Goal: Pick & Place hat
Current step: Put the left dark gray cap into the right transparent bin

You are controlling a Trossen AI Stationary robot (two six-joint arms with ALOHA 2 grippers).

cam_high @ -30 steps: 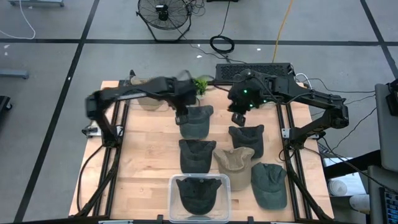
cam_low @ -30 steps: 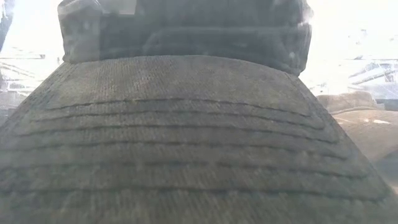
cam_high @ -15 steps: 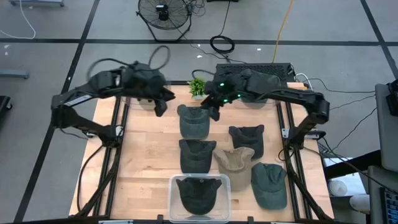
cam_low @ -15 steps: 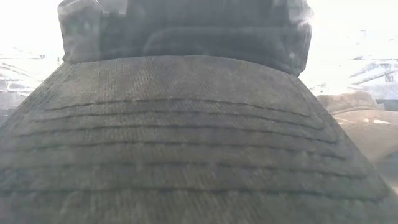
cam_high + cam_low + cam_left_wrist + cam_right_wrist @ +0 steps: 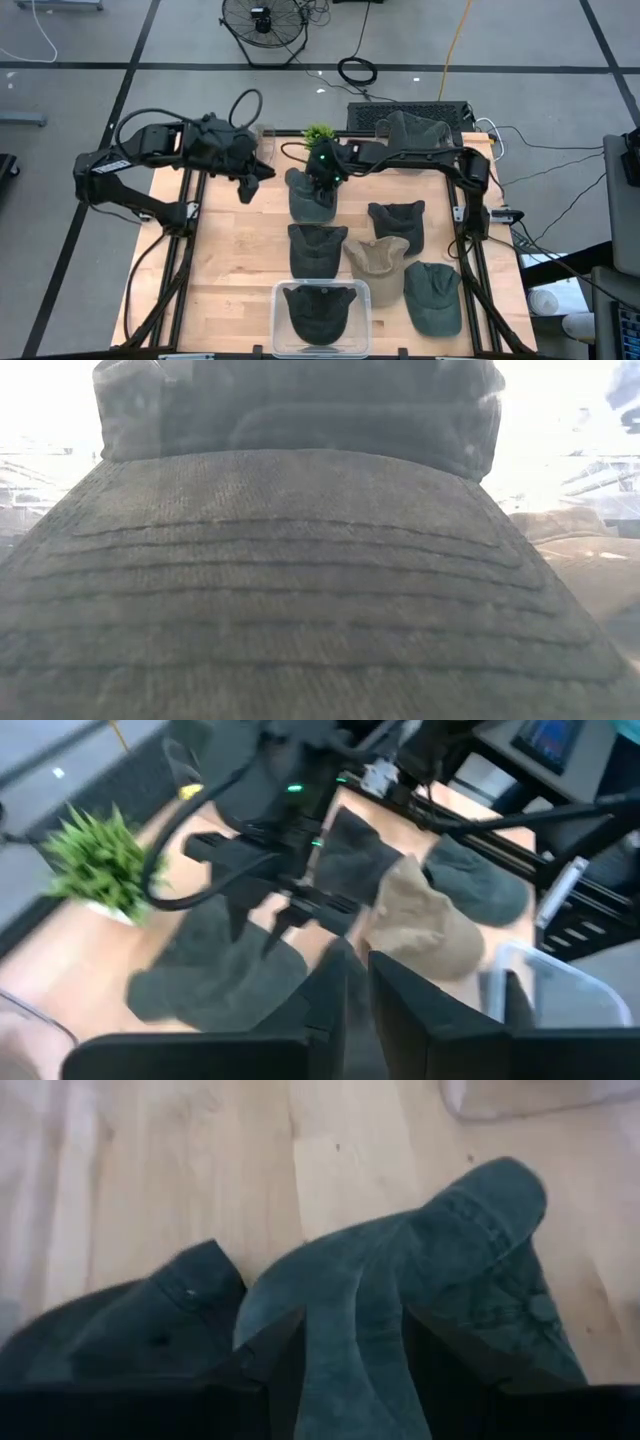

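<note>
One dark green cap (image 5: 311,195) lies at the far middle of the wooden table (image 5: 225,260), the right gripper (image 5: 322,186) over it with fingers spread astride a fold of its cloth, while the left gripper (image 5: 247,186), fingers narrow and empty, hangs just left of it.

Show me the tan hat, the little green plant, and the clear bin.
tan hat (image 5: 378,258), high view, on its crown.
green plant (image 5: 319,134), high view, on its leaves.
clear bin (image 5: 279,320), high view, on its left rim.
</note>
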